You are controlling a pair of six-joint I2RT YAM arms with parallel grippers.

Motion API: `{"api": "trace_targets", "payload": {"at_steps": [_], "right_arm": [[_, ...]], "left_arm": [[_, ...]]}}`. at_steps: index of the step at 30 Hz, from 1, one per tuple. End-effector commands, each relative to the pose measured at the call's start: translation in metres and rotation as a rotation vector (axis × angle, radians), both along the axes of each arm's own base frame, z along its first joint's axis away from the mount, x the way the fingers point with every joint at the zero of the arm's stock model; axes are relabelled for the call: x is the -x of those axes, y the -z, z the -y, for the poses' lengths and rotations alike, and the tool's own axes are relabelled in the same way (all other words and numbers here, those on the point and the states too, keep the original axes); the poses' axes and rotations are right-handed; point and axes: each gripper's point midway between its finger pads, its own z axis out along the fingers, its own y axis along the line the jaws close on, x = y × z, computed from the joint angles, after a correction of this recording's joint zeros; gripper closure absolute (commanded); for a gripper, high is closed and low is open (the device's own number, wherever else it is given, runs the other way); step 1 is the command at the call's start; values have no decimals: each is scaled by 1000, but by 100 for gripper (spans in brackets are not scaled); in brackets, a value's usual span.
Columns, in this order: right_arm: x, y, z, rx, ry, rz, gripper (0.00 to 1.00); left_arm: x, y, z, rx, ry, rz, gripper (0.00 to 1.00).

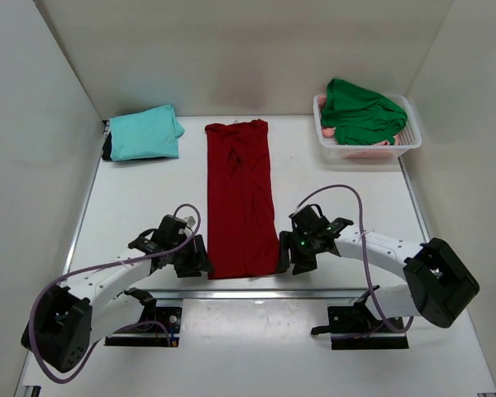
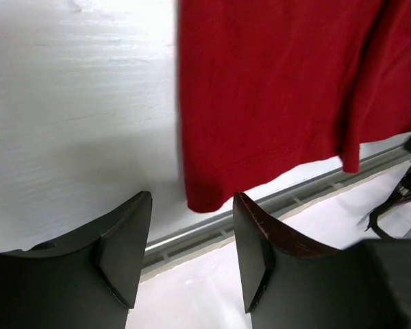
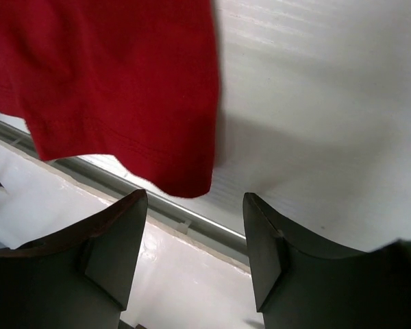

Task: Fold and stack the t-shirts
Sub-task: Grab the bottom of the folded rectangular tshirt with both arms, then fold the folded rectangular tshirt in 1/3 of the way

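The dark red t-shirt (image 1: 240, 198) lies in a long strip on the desk (image 1: 149, 198); left pincer (image 1: 198, 256) and right pincer (image 1: 288, 256) gape empty beside its near corners. Shallow bites could snag one layer only.

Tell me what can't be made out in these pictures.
- Top view: what lies in the basket, covered by the green t-shirt; only pink shows through the lattice.
- Top view: a dark thing mostly hidden by the teal t-shirt.
- Wrist views: the dark red t-shirt is cut off by frame edges; only its near hem shows.
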Motion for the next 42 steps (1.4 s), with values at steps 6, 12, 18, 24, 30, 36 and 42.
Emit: {"api": "trace_targets", "payload": {"at_steps": [6, 12, 18, 24, 30, 36, 42], "right_arm": [[-10, 8, -15, -46, 7, 4, 47], [-12, 12, -25, -69, -40, 13, 86], [26, -5, -26, -74, -120, -26, 100], [50, -11, -12, -127, -125, -88, 100], [0, -41, -17, -191, -141, -54, 100], [-87, -76, -30, -200, -143, 23, 100], [-189, -89, -27, -236, -26, 86, 100]], "left_arm": [[-8, 13, 6, -19, 0, 24, 40], [0, 22, 5, -47, 47, -21, 79], [27, 22, -6, -83, 71, -62, 97], [33, 12, -11, -23, -3, -83, 100], [-18, -21, 4, 11, -28, -56, 100], [-119, -78, 15, 66, -80, 74, 100], [-211, -91, 1, 77, -180, 147, 100]]}}
